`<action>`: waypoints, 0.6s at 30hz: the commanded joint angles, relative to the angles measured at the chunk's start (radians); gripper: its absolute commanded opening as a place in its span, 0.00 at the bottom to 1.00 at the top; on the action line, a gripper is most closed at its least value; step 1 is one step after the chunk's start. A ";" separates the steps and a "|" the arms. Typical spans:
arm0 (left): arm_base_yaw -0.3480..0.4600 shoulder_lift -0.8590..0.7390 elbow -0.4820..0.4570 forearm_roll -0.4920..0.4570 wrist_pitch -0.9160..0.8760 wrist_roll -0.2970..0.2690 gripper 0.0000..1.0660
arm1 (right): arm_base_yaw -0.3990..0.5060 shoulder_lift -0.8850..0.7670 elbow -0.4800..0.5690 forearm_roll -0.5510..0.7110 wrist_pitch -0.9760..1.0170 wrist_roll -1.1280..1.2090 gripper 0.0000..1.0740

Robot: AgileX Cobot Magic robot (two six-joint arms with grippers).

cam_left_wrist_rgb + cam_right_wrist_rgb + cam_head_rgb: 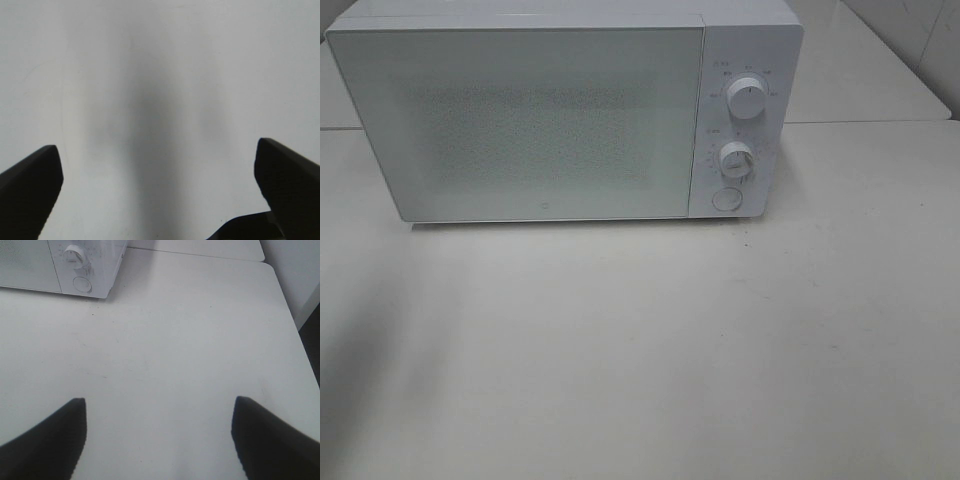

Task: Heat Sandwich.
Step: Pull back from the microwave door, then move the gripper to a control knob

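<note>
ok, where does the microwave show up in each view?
Exterior high: microwave fills the upper part, door shut.
Left wrist: not in it, only table.
Right wrist: only its control-panel corner, far across the table.
Shared landmark: round button below the lower knob.

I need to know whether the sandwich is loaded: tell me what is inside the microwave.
The microwave has its door shut, and the pale speckled panel shows nothing behind it. Whether a sandwich sits inside cannot be told; none shows on the table either.
</note>
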 commanded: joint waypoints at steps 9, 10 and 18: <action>0.074 -0.243 0.006 0.095 0.281 -0.075 0.94 | -0.007 -0.026 0.001 0.002 -0.010 -0.006 0.71; 0.074 -0.278 0.008 0.095 0.297 -0.075 0.94 | -0.007 -0.026 0.001 0.002 -0.010 -0.006 0.71; 0.074 -0.559 0.096 0.091 0.323 -0.067 0.94 | -0.007 -0.026 0.001 0.002 -0.010 -0.006 0.71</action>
